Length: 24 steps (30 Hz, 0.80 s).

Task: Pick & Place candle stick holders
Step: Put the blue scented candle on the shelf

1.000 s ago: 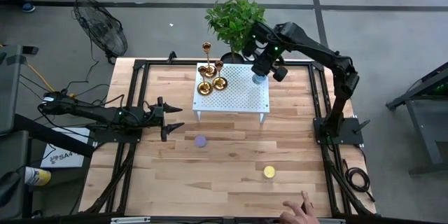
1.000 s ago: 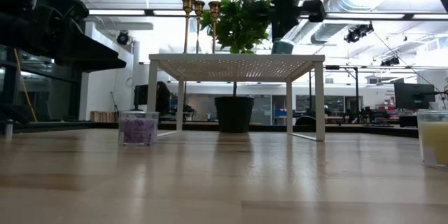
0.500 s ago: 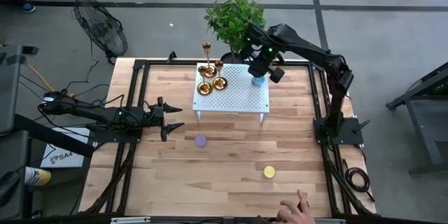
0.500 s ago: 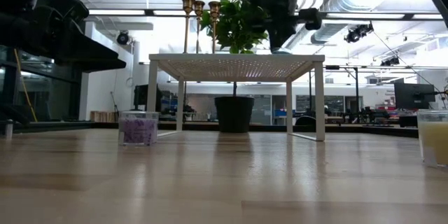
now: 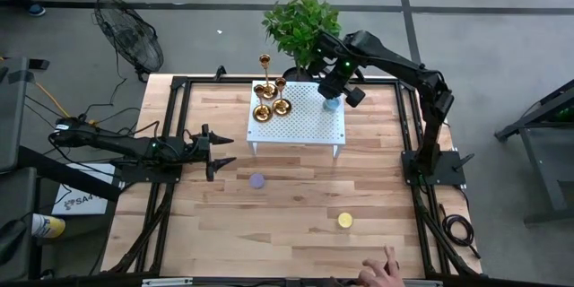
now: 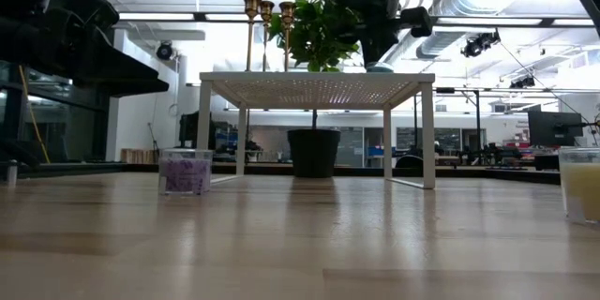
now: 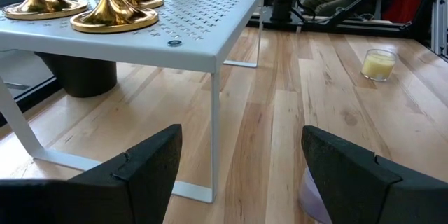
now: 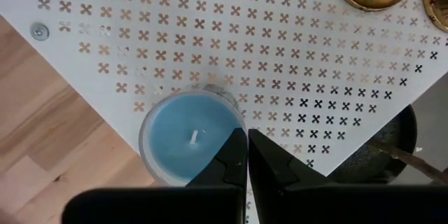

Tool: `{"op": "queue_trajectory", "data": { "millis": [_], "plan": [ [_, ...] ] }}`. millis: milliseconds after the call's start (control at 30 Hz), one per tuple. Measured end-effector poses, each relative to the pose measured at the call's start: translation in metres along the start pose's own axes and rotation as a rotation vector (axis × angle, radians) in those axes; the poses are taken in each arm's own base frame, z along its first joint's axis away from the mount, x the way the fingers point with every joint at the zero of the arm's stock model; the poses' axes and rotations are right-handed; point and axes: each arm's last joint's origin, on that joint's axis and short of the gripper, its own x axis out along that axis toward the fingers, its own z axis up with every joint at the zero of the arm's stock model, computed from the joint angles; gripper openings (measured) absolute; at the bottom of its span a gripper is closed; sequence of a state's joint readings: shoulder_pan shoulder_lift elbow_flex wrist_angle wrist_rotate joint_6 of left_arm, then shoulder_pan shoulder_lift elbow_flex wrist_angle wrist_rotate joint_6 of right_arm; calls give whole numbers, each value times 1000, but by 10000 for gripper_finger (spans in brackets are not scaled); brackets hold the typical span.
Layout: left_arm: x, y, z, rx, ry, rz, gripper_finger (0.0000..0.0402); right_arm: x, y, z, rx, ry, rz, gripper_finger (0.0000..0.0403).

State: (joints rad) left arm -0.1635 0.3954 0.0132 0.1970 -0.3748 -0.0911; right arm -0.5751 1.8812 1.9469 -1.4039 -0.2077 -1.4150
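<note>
You have three candle stick holders [image 5: 268, 99] standing upright on the white perforated shelf [image 5: 309, 126], bunched at its corner nearest the potted plant [image 5: 300, 25]. Judging from that, the placing of the holders looks largely or wholly done; no other gold holder shows anywhere on the surface [image 5: 296, 224].

Your right gripper [image 8: 248, 155] hangs over the shelf's opposite back corner, directly above a blue candle [image 8: 190, 135] that sits on the shelf. Its fingers are pressed together, pinching the rim of the candle's glass.

Your left gripper [image 7: 238, 161] waits above the surface to the left of the shelf, fingers spread wide and empty, looking toward the shelf's front leg.

Off the shelf, a purple candle [image 5: 257, 180] sits just in front of it and a yellow candle [image 5: 344, 221] farther forward. A person's hand [image 5: 384, 272] shows at the surface's front edge.
</note>
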Motion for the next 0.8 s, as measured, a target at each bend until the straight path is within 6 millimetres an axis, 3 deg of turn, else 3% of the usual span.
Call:
{"op": "queue_trajectory", "data": {
  "millis": [533,800],
  "plan": [
    [0,0,0,1,2,0,291,2,0,8,114,26,-20,1],
    [0,0,-2,6,16,1,291,2,-1,9,177,31,-37,30]
  ]
}}
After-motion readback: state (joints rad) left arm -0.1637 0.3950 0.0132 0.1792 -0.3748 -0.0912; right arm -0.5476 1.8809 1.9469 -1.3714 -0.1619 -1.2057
